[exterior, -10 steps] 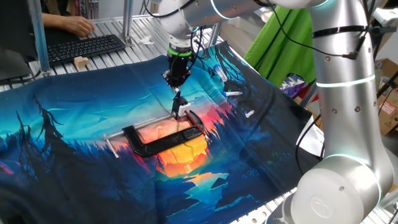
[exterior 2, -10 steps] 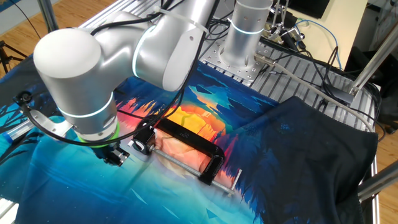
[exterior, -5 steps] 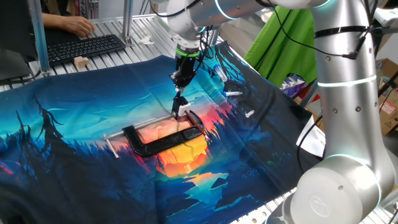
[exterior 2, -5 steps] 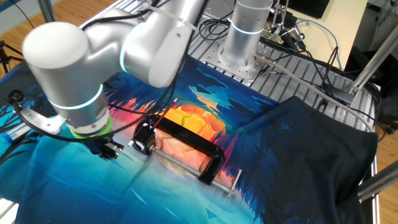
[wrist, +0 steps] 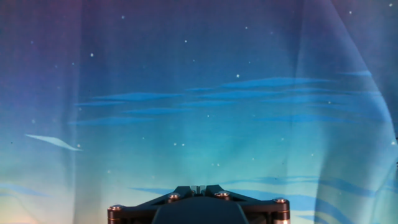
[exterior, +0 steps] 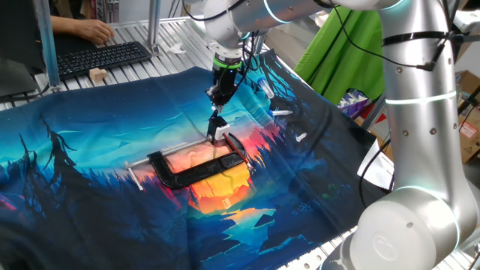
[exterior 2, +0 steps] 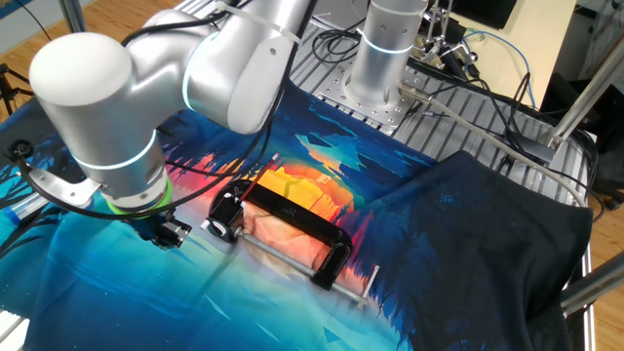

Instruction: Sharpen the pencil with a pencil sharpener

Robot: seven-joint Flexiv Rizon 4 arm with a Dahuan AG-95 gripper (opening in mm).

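The small whitish pencil sharpener (exterior: 218, 134) sits at the end of the black C-clamp (exterior: 196, 169) on the printed cloth; it also shows in the other fixed view (exterior 2: 224, 220). A thin red stick, the pencil (exterior: 215, 118), stands out of the sharpener away from my gripper (exterior: 219, 99). The gripper hangs just beyond the crank handle's free end; I cannot tell if they touch. In the other fixed view the gripper (exterior 2: 174, 234) is left of the sharpener, and I can make out the pencil. In the hand view the fingertips (wrist: 199, 186) are together with only cloth ahead.
The clamp's silver rod (exterior: 169, 150) lies along its open side. Small white loose bits (exterior: 282, 113) lie on the cloth to the right. A keyboard (exterior: 101, 57) with a person's hand and a wooden block (exterior: 97, 75) are at the back left.
The gripper has shifted a little away from the sharpener, right in one fixed view, left in the other. The pencil, sharpener and clamp have stayed put.
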